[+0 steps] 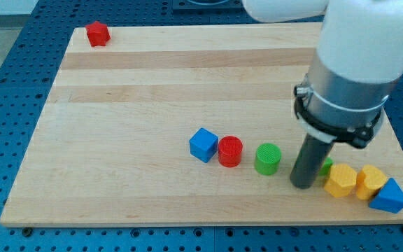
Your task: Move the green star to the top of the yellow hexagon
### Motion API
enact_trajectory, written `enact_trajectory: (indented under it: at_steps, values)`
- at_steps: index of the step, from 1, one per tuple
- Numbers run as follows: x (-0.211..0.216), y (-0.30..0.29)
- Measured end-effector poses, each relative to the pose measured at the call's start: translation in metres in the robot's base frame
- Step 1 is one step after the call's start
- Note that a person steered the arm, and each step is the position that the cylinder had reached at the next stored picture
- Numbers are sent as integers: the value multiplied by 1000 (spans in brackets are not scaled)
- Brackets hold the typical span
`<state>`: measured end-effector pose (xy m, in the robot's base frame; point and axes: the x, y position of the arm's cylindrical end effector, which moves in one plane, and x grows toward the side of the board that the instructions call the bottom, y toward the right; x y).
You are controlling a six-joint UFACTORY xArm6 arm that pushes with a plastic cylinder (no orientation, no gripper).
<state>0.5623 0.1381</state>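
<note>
The green star [326, 166] lies near the board's bottom right, mostly hidden behind my dark rod; only a small green piece shows. The yellow hexagon [341, 181] sits just below and to the right of it, touching or nearly touching. My tip [303, 185] rests on the board directly left of the green star and left of the yellow hexagon, between them and a green cylinder [267, 159].
A red cylinder [230, 151] and a blue cube [203, 145] lie in a row left of the green cylinder. A second yellow block [371, 181] and a blue triangle [390, 197] sit right of the hexagon, by the board's edge. A red star [98, 33] lies at the top left.
</note>
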Motion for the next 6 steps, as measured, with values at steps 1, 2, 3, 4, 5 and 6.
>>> enact_trajectory:
  at_steps: [1, 2, 3, 4, 5, 6]
  values:
    - [-11, 16]
    - [-12, 5]
    - [-27, -21]
    - [-61, -19]
    - [-62, 7]
    - [-56, 14]
